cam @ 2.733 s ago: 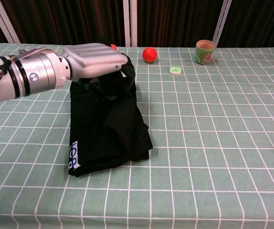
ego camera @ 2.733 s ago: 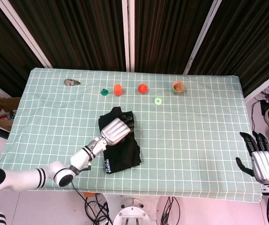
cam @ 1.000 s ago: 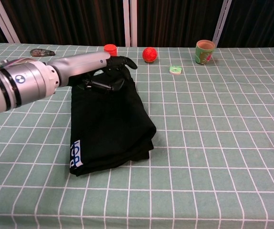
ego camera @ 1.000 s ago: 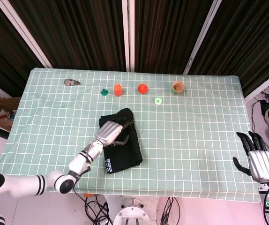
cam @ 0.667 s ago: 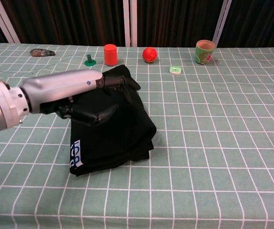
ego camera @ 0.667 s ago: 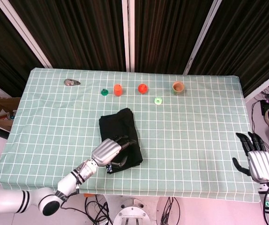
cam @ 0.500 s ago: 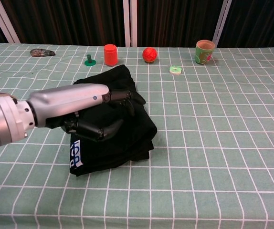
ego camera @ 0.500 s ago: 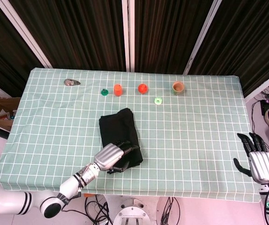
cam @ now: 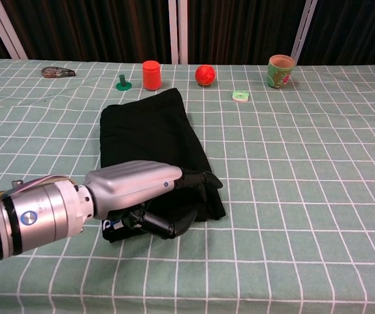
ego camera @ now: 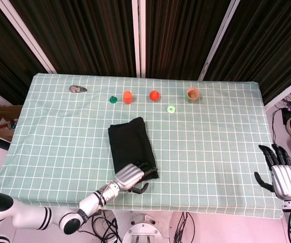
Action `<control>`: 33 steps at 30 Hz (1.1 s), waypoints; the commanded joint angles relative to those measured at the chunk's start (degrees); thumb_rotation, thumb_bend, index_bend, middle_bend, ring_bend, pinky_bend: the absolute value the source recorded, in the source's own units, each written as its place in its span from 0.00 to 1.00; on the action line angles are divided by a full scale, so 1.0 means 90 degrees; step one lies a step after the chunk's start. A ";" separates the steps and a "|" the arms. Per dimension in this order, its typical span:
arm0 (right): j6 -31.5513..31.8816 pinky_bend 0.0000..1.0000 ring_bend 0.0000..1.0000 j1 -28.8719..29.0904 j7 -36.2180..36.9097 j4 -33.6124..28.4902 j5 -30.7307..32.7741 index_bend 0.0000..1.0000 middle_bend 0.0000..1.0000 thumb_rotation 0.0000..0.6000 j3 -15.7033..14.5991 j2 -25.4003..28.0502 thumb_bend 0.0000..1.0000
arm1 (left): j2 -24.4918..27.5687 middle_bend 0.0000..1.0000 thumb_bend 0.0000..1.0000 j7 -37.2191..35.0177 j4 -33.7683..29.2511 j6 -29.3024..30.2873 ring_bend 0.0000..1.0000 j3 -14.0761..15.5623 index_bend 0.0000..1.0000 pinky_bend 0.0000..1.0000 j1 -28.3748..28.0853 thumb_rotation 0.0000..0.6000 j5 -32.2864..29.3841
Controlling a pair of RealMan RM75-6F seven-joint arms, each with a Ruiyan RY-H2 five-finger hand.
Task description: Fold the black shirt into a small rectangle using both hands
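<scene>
Folded black cotton shirt (ego camera: 131, 144) (cam: 153, 140): lies flat as a long rectangle on the green-checked worktop (ego camera: 221, 136), stretching away beyond the left hand (ego camera: 130, 176) (cam: 138, 190). Left fingers (cam: 200, 180) are curled over the shirt's near edge; whether they grip cloth, cannot tell. Right hand (ego camera: 283, 176): off the worktop's right edge, fingers (ego camera: 276, 154) straight and apart, empty. Orange-brown cup (ego camera: 192, 93) (cam: 280, 70): far beyond the left fingers; contents not visible.

A black shirt (ego camera: 131, 145) (cam: 150, 141) lies folded flat into a long rectangle on the green checked tablecloth (ego camera: 211, 131) (cam: 305, 163). Its far end sits near a red cup (ego camera: 128, 96) (cam: 151, 75).
</scene>
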 commanded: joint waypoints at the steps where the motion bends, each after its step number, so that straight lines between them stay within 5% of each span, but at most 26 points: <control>1: 0.0019 0.00 0.00 -0.0012 0.0005 0.0001 -0.0009 0.10 0.15 1.00 -0.0001 0.0003 0.29 | 0.0035 0.24 0.54 -0.0116 -0.0056 -0.0039 0.10 -0.0013 0.11 0.17 0.0014 0.48 -0.0012; 6: 0.0040 0.00 0.00 -0.0032 0.0028 -0.0016 -0.0033 0.10 0.15 1.00 -0.0010 0.0035 0.29 | 0.0589 0.24 0.54 -0.0653 -0.0639 0.0345 0.10 -0.0110 0.11 0.17 0.0200 0.47 0.0450; 13: -0.0239 0.00 0.00 0.0054 0.0426 -0.0047 -0.0003 0.10 0.15 1.00 -0.0057 0.0307 0.32 | 0.1877 0.24 0.53 -0.1151 -0.0965 0.1966 0.10 -0.0448 0.13 0.17 0.1004 0.49 0.0796; 15: -0.0297 0.00 0.00 0.0096 0.0698 -0.0029 0.0003 0.10 0.15 1.00 -0.0036 0.0401 0.33 | 0.2155 0.23 0.51 -0.0981 -0.0774 0.2409 0.10 -0.0535 0.14 0.17 0.1296 0.56 0.0549; 18: -0.0361 0.00 0.00 0.0147 0.1081 0.0038 0.0012 0.10 0.15 1.00 -0.0006 0.0493 0.33 | 0.2449 0.22 0.36 -0.0470 -0.0409 0.3132 0.10 -0.0587 0.14 0.17 0.1789 0.78 0.0153; 30: -0.0256 0.00 0.00 0.0032 0.1129 0.0098 0.0057 0.07 0.10 1.00 -0.0036 0.0494 0.30 | 0.3262 0.15 0.26 -0.0578 -0.0121 0.4593 0.08 0.0207 0.14 0.15 0.3449 0.83 0.0446; 33: -0.0172 0.00 0.00 -0.0036 0.1094 0.0097 -0.0049 0.06 0.10 1.00 -0.0118 0.0433 0.30 | 0.3304 0.15 0.26 -0.0583 -0.0142 0.4919 0.08 0.0439 0.14 0.15 0.3793 0.94 0.0761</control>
